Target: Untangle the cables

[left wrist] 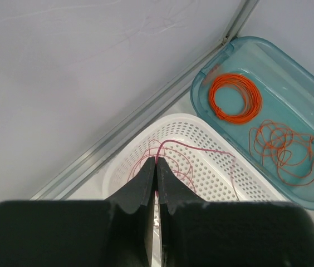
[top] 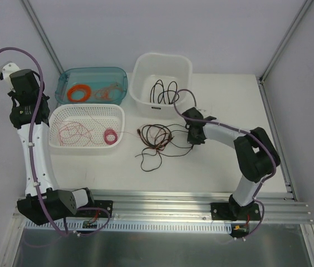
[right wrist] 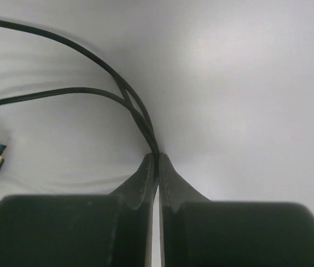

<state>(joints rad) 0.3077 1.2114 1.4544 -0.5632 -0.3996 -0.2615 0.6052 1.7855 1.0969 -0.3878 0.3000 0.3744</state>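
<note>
Right pincer clamped on black cables at tangle's right edge, near white tub; left pincer closed.

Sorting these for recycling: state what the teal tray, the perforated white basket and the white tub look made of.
Teal tray: translucent glossy plastic, judging by its see-through tinted walls.
Perforated white basket: opaque moulded plastic, with regular rows of holes.
White tub: probably plastic, slightly translucent, with smooth walls and a soft sheen.

Teal bin back left, and I spot a tight orange ring inside; in front, a white perforated basket holding a small pink ring; white tub to the bin's right, all on the white table
</note>
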